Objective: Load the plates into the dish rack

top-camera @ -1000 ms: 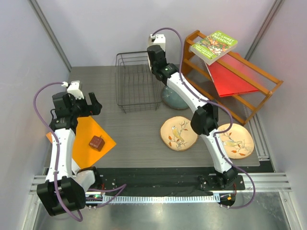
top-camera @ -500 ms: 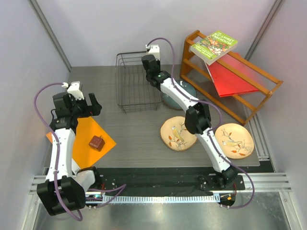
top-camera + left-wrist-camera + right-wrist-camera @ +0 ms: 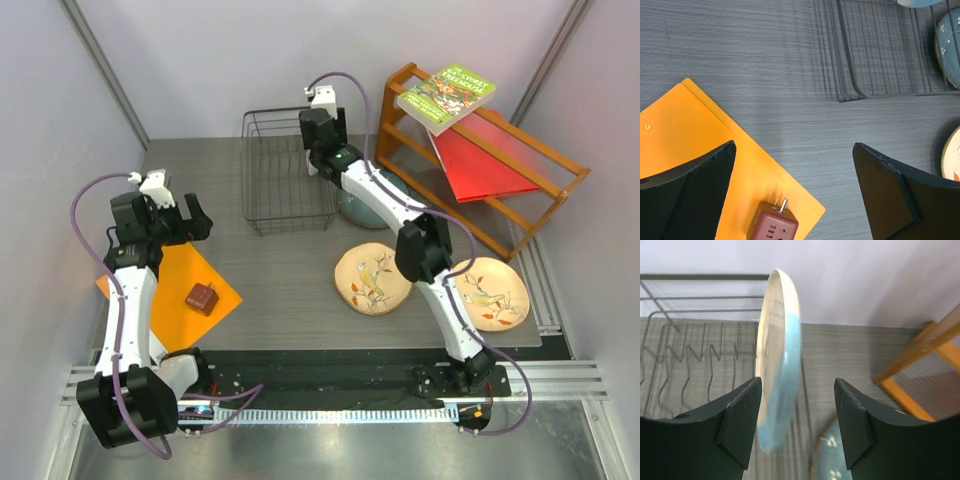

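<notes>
There are four plates: one cream and light-blue plate (image 3: 782, 340), two tan-orange bird-painted plates (image 3: 372, 278) (image 3: 490, 294), and one dark blue-grey plate (image 3: 356, 212). There is one black wire dish rack (image 3: 285, 190). One orange wooden shelf (image 3: 388, 130) carries one green-covered book (image 3: 445, 97) and one red sheet (image 3: 482, 162). One orange folder (image 3: 180, 285) and one maroon power adapter (image 3: 202, 297) with two metal prongs share the one grey table (image 3: 270, 270). There are two robot arms, one left arm (image 3: 122, 310) and one right arm (image 3: 455, 320). Each has one gripper with two black fingers: the left gripper (image 3: 794, 147) and the right gripper (image 3: 797, 382).
</notes>
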Motion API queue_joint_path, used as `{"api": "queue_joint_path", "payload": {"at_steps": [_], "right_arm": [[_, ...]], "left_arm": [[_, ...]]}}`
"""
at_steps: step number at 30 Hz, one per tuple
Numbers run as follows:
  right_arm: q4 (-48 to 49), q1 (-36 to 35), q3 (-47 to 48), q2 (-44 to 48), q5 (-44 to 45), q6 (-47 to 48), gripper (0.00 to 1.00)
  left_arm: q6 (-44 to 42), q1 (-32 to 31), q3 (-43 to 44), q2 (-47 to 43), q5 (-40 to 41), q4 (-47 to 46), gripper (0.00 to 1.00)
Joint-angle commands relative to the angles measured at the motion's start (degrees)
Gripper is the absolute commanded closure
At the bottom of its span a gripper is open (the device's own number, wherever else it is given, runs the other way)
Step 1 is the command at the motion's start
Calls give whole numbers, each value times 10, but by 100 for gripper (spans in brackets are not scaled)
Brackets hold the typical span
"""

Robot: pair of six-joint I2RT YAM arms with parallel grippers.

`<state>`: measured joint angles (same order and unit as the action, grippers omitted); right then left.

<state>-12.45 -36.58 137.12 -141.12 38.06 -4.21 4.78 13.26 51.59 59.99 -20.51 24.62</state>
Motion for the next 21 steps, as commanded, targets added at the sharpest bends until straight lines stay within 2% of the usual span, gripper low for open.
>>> {"api": "queue_joint_path", "payload": {"at_steps": [1,2,3,4,5,6,7,10,12,13,15,21], "right_arm": [[-17,-2,-129,213,-35,16,32],[-24,-2,-172,245,-59,19,30],[-28,-2,-220,320,-145,30,29],[-34,-2,-325,354,-190,65,29],[-38,-2,-379,396,-247,86,29],[-43,-2,-431,429,-298,110,30],[-54,-2,-528,496,-394,170,34],[-73,-2,-686,599,-483,240,39],[-89,-3,-733,627,-507,292,48],[-107,-3,-763,635,-514,304,50],[-123,-4,-779,638,-539,337,52],[-153,-10,-783,551,-534,382,60]], "left_arm": [[49,-6,33,-12,0,-19,0],[59,-8,33,-22,-1,-15,0],[73,-9,34,-29,-18,-10,1],[79,-15,34,-36,-29,-3,1],[86,-19,32,-51,-39,11,1],[92,-24,26,-60,-52,16,0],[109,-34,13,-67,-79,17,1],[150,-71,-28,-94,-123,22,4],[173,-96,-51,-108,-128,23,7],[182,-124,-63,-112,-124,22,7],[216,-127,-97,-125,-133,12,9],[240,-127,-140,-124,-154,12,10]]}}
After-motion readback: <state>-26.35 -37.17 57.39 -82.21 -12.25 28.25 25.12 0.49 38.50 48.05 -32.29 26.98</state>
